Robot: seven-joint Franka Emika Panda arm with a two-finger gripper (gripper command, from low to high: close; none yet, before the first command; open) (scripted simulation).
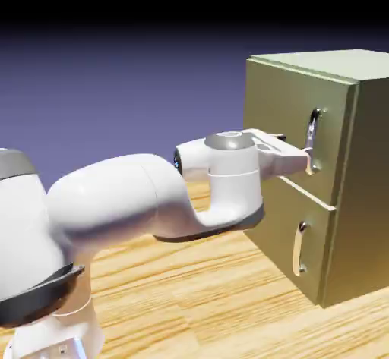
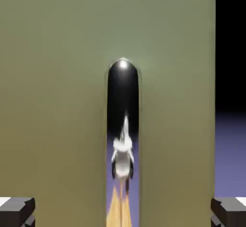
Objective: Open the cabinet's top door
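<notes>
Fingers point(image 2: 17, 210) spread wide straddle the top door's point(image 1: 289, 114) handle point(image 2: 123, 139), with the wooden table point(image 1: 213, 297) below.

The table point(image 1: 190, 304) is a light wooden top with long plank-like grain, filling the lower part of the exterior view. On it, at the right, stands the cabinet point(image 1: 357, 198), an olive-green box resting flat and upright on the wood with its near bottom corner close to the right edge of the view. At the lower left the robot's white base point(image 1: 53, 335) sits on the table, well apart from the cabinet.
</notes>
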